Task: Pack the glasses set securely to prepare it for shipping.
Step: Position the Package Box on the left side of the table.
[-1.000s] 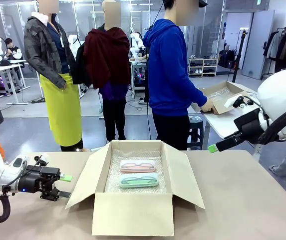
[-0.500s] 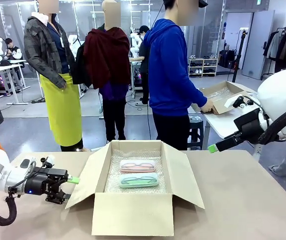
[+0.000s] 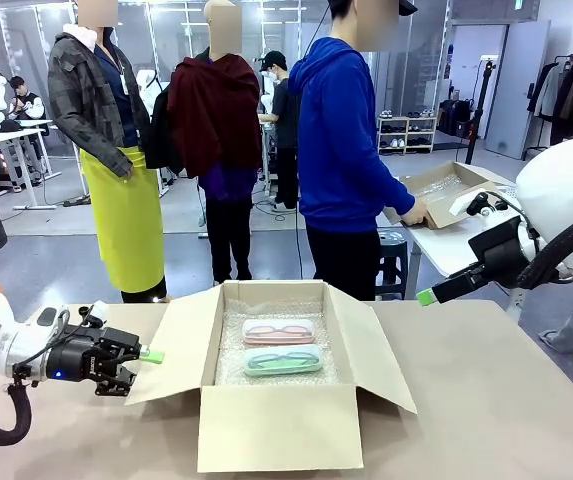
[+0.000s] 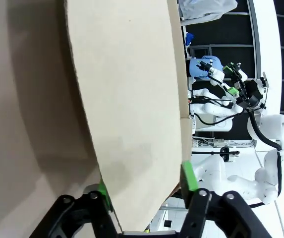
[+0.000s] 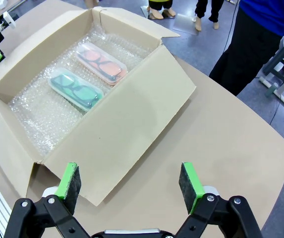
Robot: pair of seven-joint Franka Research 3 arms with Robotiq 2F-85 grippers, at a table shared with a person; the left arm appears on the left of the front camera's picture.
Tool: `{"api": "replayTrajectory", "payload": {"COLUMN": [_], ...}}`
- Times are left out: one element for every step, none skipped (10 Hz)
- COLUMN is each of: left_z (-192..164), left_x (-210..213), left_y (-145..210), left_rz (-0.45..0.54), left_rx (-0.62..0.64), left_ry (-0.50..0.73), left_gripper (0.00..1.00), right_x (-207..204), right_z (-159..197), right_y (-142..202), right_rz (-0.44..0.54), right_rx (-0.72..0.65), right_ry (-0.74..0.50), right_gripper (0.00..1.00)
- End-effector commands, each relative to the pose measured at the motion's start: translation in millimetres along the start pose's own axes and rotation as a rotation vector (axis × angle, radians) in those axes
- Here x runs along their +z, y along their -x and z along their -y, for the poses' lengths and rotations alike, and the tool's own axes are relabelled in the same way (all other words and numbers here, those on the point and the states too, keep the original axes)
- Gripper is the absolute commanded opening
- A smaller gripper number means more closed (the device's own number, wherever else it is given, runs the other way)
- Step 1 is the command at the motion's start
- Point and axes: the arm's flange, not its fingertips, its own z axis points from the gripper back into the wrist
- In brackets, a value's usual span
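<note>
An open box (image 3: 281, 425) sits mid-bench (image 3: 506, 400), lined with bubble wrap (image 5: 42, 116). On the wrap lie the two cases side by side — the pink case (image 3: 278, 331) toward 12 o'clock, the green case (image 3: 283, 359) just beside it toward 6, glasses showing through both lids.

At 9 o'clock the left gripper (image 3: 138, 368) reaches in level with the bench. In its wrist view the box's left flap (image 4: 132, 109) runs between the green pads (image 4: 188, 177), the jaws astride its edge; whether they have clamped on the cardboard yet I cannot tell.

At 3 o'clock the right gripper (image 3: 428, 296) hangs above the bench, well apart from the box, jaws released and spread wide with nothing between them.

Beyond the bench at 12 a person in a blue hoodie (image 3: 341, 140) stands turned toward another table.
</note>
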Motion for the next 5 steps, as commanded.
{"api": "replayTrajectory", "payload": {"left_z": [4.1,5.1,6.6,7.8,8.2], "left_x": [-0.8,-0.5,-0.4,-0.7,-2.5], "left_y": [3.5,2.5,1.8,1.3,0.8], "left_rz": [0.026,0.026,0.024,0.021,0.016], "left_rx": [0.019,0.015,0.012,0.007,0.006], "left_ry": [0.036,0.043,0.051,0.055,0.055], "left_gripper": [0.00,0.00,0.04,0.00,0.00], "right_x": [3.2,3.2,3.2,3.2,3.2], "right_z": [-1.6,-1.6,-1.6,-1.6,-1.6], "right_y": [-4.3,-4.3,-4.3,-4.3,-4.3], "right_rz": [-0.010,-0.010,-0.010,-0.010,-0.010], "right_rx": [0.001,0.001,0.001,0.001,0.001], "right_ry": [0.002,0.002,0.002,0.002,0.002], "right_gripper": [1.00,1.00,1.00,1.00,1.00]}}
